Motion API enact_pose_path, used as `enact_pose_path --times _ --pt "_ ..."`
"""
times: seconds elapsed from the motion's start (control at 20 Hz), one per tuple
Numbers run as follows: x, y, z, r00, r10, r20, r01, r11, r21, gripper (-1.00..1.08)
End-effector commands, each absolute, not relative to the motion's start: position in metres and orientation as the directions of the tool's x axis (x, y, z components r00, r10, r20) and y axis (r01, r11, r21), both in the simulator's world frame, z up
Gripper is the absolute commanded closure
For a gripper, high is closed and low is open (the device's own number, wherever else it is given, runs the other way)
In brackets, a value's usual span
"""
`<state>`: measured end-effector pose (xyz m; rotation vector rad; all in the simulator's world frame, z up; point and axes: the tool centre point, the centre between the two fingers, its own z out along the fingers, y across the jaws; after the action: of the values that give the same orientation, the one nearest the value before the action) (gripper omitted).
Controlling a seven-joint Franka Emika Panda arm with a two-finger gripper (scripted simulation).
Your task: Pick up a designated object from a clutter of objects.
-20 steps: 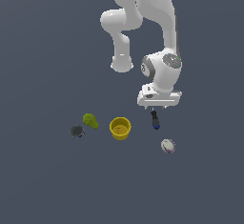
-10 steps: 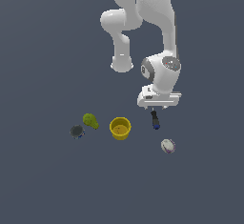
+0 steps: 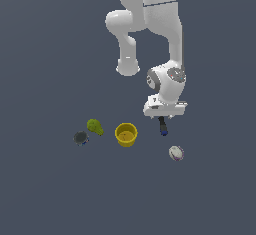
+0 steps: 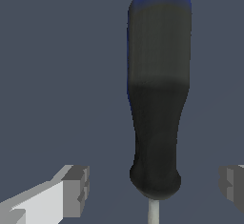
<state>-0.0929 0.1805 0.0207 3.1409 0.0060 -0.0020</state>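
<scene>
The designated object, a screwdriver (image 3: 163, 127) with a black handle and blue end, lies on the floor right of the yellow cup (image 3: 126, 134) in the exterior view. My gripper (image 3: 163, 118) hovers directly over it. In the wrist view the screwdriver handle (image 4: 159, 85) fills the middle, with its thin shaft just showing near the frame's edge. The gripper (image 4: 155, 189) is open, its grey fingertips (image 4: 76, 189) standing apart on either side of the handle's narrow end without touching it. The clutter also holds a green pear (image 3: 94, 126), a dark can (image 3: 81, 138) and a white ball (image 3: 176, 153).
The cup, pear and can form a row toward the exterior view's left of the screwdriver. The white ball lies just beyond the screwdriver's blue end, slightly to the right. The white arm (image 3: 150, 24) rises behind the gripper.
The hand has sunk a little lower over the screwdriver. The objects on the floor have not moved.
</scene>
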Motion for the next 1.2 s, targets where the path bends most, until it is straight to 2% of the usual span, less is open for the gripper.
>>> enact_pose_path --times 0.0,0.1,0.15,0.8,1.15 --pt "-0.093 0.181 0.016 1.000 0.004 0.000 0.004 -1.000 0.000 -0.92" --pt "-0.093 0.181 0.015 1.000 0.004 0.000 0.004 -1.000 0.000 -0.92" --pt "-0.093 0.181 0.015 1.000 0.004 0.000 0.004 -1.000 0.000 1.08" --pt "-0.092 0.179 0.017 1.000 0.005 0.000 0.005 -1.000 0.000 1.08" --pt "-0.081 0.160 0.039 1.000 0.005 0.000 0.005 -1.000 0.000 1.08"
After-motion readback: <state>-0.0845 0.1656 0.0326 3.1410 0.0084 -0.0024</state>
